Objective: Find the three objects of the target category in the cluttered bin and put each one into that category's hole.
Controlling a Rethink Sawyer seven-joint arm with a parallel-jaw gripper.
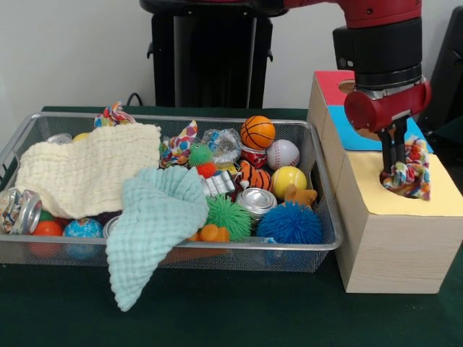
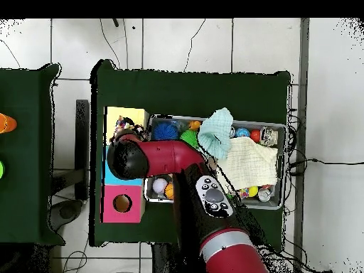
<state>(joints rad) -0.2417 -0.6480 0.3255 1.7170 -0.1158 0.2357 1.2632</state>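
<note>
My gripper [image 1: 394, 157] hangs over the yellow end of a wooden box [image 1: 391, 246], right of the wire-mesh tray [image 1: 323, 165]. It is shut on a multicoloured knotted fabric bundle [image 1: 409, 177] that rests at the yellow top [image 1: 434, 199], covering the hole there. A second bundle [image 1: 112, 114] lies at the tray's back rim on the left. A third bundle [image 1: 179, 143] sits in the tray's middle. In the overhead view the arm's wrist [image 2: 128, 160] hides the gripper, and the held bundle [image 2: 131, 129] peeks out beside the yellow section [image 2: 122, 115].
The box also has a blue section [image 1: 347, 131] and a red section [image 1: 329, 81] with a round hole [image 2: 122, 203]. A cream cloth [image 1: 87, 170] and a mint cloth [image 1: 155, 217] cover the tray's left. Balls, spiky balls [image 1: 289, 223] and cans [image 1: 257, 201] fill the right.
</note>
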